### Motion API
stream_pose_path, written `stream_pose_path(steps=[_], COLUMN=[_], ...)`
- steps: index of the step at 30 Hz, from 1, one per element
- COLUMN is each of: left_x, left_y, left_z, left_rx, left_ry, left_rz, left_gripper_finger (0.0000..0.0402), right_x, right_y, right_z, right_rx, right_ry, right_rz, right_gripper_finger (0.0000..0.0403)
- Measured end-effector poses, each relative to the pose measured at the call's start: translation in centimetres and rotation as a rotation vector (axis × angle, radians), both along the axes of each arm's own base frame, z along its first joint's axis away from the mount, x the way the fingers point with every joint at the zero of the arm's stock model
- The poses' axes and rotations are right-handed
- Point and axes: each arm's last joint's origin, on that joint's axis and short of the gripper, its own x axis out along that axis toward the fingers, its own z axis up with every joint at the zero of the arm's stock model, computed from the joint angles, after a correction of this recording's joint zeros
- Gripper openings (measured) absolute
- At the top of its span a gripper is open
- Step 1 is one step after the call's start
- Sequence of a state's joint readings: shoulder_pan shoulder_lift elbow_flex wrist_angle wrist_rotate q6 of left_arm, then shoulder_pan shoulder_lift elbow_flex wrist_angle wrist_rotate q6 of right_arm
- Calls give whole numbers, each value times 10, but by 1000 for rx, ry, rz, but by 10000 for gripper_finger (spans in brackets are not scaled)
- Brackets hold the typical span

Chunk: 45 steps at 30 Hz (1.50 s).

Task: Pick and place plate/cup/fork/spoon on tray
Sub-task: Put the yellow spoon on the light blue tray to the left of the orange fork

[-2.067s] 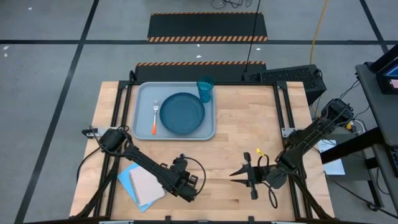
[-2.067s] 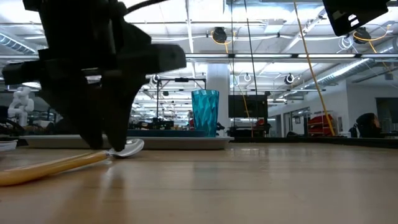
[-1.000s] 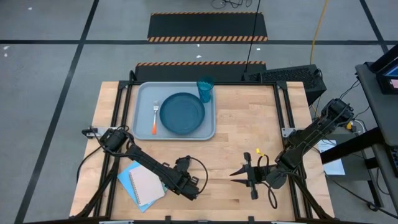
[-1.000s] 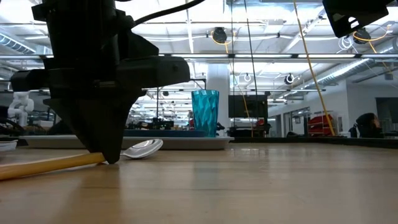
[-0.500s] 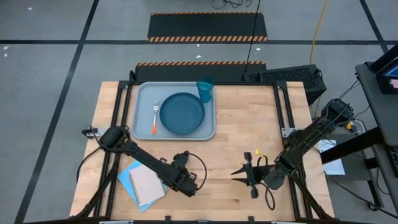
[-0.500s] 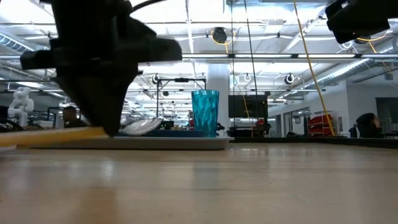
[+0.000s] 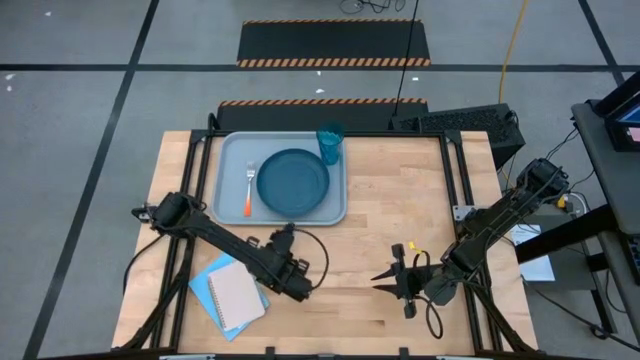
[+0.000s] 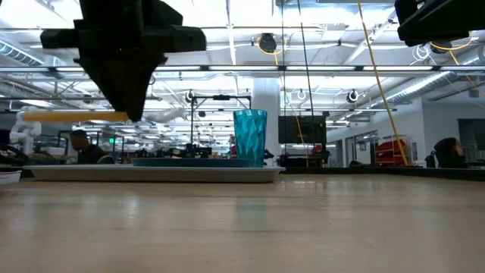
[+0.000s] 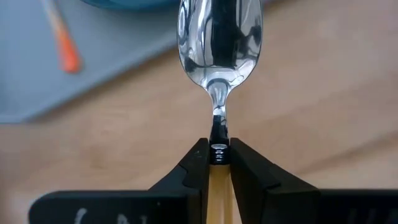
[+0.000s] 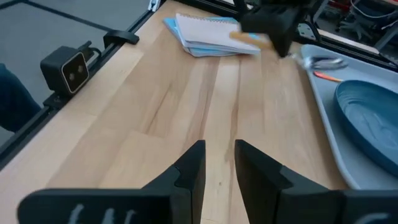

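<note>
My left gripper is shut on the spoon, a silver bowl on a yellow-orange handle, and holds it in the air near the tray's near edge. The light grey-blue tray lies at the table's far left. On it rest the dark blue plate, the fork left of the plate, and the upright teal cup at its far right corner. My right gripper waits well above the table at the near right, open by a narrow gap, with nothing between its fingers. My left gripper pinches the spoon's yellow-orange handle between its two fingers, at the end where it joins the silver neck. The fingers come from above, pointing down, across the handle. The spoon hangs level and clear of the table, with its bowl toward the tray.
A blue-and-white notebook lies at the near left, just beside my left arm. A small camera block sits at the table's near edge. Bare wood stretches between the tray and my right gripper.
My left gripper has risen and moved toward the tray, now shut on the spoon. The spoon's handle end lay on the table with the bowl tipped up; now the whole spoon is lifted clear and level.
</note>
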<state>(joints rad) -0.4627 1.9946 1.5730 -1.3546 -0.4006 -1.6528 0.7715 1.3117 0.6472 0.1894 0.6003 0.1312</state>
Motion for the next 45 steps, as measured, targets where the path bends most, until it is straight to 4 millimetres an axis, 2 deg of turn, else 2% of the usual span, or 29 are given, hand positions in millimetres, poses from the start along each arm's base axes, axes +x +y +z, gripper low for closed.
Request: stream_pose_path(steps=[7, 12, 19, 26, 34, 39, 45], left_x=[-15, -21, -35, -67, -101, -110, -120], left_y=[30, 57, 101, 141, 179, 201, 223], left_z=[26, 42, 46, 30, 0, -28, -48], left_rx=[93, 134, 171, 154, 114, 72, 39], left_ry=[102, 74, 124, 193, 125, 123, 103], left_rz=[80, 90, 119, 211, 325, 337, 363], left_gripper_finger=[51, 51, 51, 51, 51, 51, 51], right_x=[0, 2, 4, 3, 6, 8, 10], right_y=[0, -3, -8, -9, -13, -16, -21], right_z=[0, 0, -2, -5, -5, -5, -7], right_rx=[-53, -87, -102, -122, -137, -161, -189], right_ry=[-2, -4, 16, 39, 39, 45, 68], right_rz=[24, 25, 8, 10, -4, -6, -20], right_gripper_finger=[80, 80, 80, 80, 80, 80, 80])
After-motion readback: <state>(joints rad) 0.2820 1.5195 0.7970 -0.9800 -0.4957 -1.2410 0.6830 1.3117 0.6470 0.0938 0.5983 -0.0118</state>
